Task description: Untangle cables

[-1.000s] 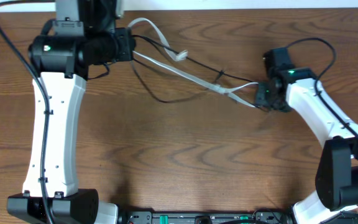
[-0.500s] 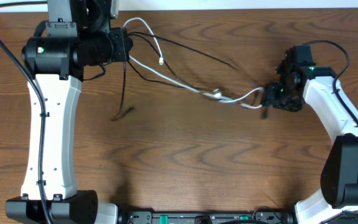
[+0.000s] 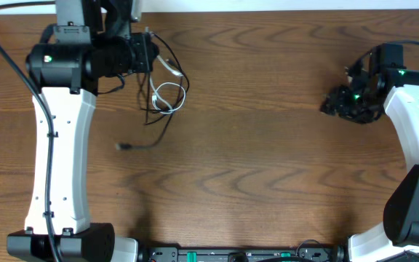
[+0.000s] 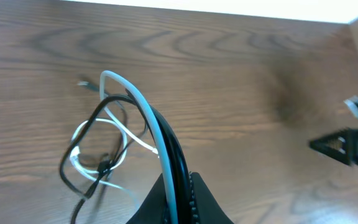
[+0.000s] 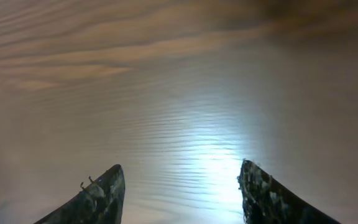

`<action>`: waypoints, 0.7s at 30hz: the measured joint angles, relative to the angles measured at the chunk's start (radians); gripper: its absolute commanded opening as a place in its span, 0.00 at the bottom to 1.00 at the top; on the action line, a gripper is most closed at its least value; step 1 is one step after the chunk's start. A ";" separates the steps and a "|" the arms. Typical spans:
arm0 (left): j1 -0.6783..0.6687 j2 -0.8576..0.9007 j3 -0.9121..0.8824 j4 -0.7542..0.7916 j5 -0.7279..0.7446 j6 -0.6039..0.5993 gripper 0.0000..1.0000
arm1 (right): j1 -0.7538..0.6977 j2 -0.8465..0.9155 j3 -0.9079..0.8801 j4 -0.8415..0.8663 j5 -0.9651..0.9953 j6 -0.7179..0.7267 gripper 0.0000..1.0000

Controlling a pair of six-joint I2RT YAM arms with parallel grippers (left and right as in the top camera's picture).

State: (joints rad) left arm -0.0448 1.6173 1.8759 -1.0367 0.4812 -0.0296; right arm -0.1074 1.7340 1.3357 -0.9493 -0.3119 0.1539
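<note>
A white cable (image 3: pixel 168 95) and a black cable (image 3: pixel 151 135) hang bunched in small loops below my left gripper (image 3: pixel 150 54) at the top left. The black cable's plug end (image 3: pixel 121 146) hangs in the air. In the left wrist view my left gripper (image 4: pixel 178 186) is shut on the white cable (image 4: pixel 135 99) and a black cable (image 4: pixel 173 146) side by side; their loops (image 4: pixel 95 149) lie tangled further out. My right gripper (image 3: pixel 333 104) is far off at the right, open. In the right wrist view my right gripper (image 5: pixel 181 167) has nothing between its fingers.
The wooden table (image 3: pixel 253 167) spreads between the two arms. The left arm's white link (image 3: pixel 57 160) runs down the left side. Thick black robot wires (image 3: pixel 13 51) arc past the left arm, and the table's far edge (image 3: pixel 268 9) is close behind the left gripper.
The cables, earlier stretched between both grippers, have left the right gripper and sprung back into loops under the left one. The right gripper has moved right and slightly back, empty.
</note>
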 measured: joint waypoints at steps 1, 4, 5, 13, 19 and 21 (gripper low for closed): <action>-0.015 0.000 0.000 0.000 0.011 0.000 0.08 | 0.006 0.000 0.000 0.016 -0.064 -0.017 0.55; -0.071 0.000 -0.005 0.000 0.023 -0.017 0.08 | 0.023 -0.008 0.000 0.076 -0.250 -0.061 0.58; -0.095 0.000 -0.008 0.000 0.027 -0.025 0.08 | 0.026 -0.014 0.000 0.092 -0.298 -0.070 0.61; -0.298 0.033 -0.017 0.005 0.045 -0.065 0.55 | 0.029 -0.128 0.000 0.149 -0.464 -0.106 0.79; -0.380 0.080 -0.019 0.005 0.024 -0.038 0.66 | 0.029 -0.178 0.000 0.144 -0.444 -0.102 0.81; -0.377 0.079 -0.019 -0.009 0.014 -0.025 0.66 | 0.029 -0.178 0.000 0.141 -0.430 -0.099 0.80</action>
State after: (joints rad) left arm -0.4213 1.6966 1.8572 -1.0454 0.4953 -0.0547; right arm -0.0784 1.5562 1.3361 -0.8082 -0.7414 0.0547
